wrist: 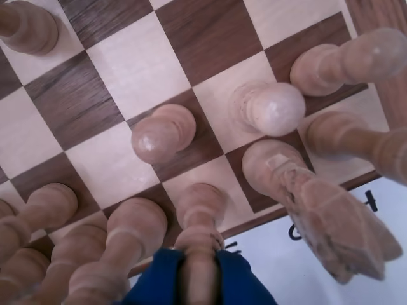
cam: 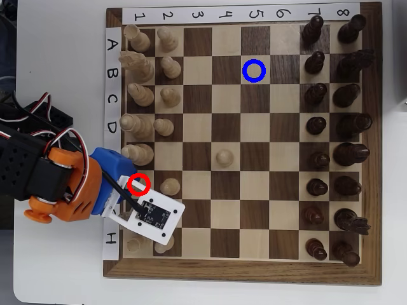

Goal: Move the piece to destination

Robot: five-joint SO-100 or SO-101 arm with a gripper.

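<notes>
Pincer, blue-padded, pinches the slim, smooth tan wooden piece on the glossy checkered board.

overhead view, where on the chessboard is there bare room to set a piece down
The middle files 3 to 6 are bare between the pale pieces and the dark pieces, apart from one pale pawn. The blue ring's square is empty. It is crowded around the gripper near the red ring.

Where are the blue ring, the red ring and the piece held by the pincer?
blue ring (cam: pixel 254 70): overhead view, on its blue band's centre area.
red ring (cam: pixel 138 185): overhead view, on the ring by the arm.
piece (wrist: pixel 198 244): wrist view, on its stem above the blue pincer fingers.
</notes>
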